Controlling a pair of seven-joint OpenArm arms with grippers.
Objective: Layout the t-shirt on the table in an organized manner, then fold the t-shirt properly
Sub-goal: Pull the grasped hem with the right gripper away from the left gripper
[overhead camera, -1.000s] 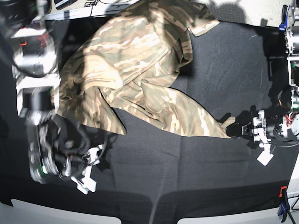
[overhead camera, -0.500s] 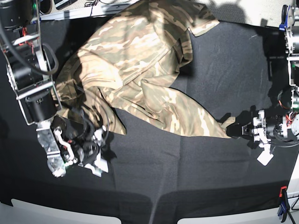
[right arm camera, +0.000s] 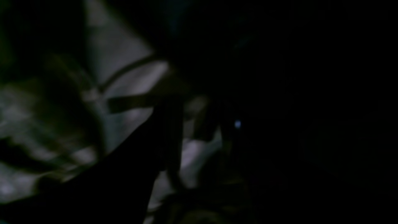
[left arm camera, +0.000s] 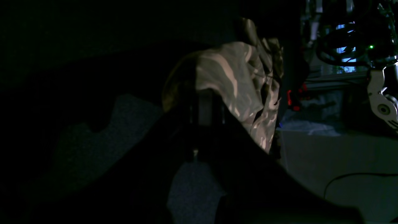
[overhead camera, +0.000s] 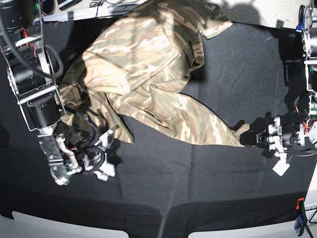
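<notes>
The camouflage t-shirt (overhead camera: 148,64) lies crumpled across the far half of the black table (overhead camera: 198,188), one long tail stretching to the right. My left gripper (overhead camera: 250,136) is shut on the tip of that tail. In the left wrist view, the fabric (left arm camera: 236,81) drapes over the dark gripper (left arm camera: 206,109). My right gripper (overhead camera: 106,152) hovers by the shirt's near-left corner with its white fingers (overhead camera: 106,135) apart and nothing seen between them. The right wrist view is dark and blurred, with pale cloth (right arm camera: 124,74) close ahead.
A red clamp (overhead camera: 299,203) and a blue clamp (overhead camera: 297,224) sit at the table's near-right corner. Another blue clamp (overhead camera: 300,22) is at the far right. A grey ledge with cables (overhead camera: 79,7) runs along the far edge.
My right arm has swung down and toward the shirt's near-left corner, and its fingers stand slightly closer together. The left gripper and the shirt's tail have not moved.
</notes>
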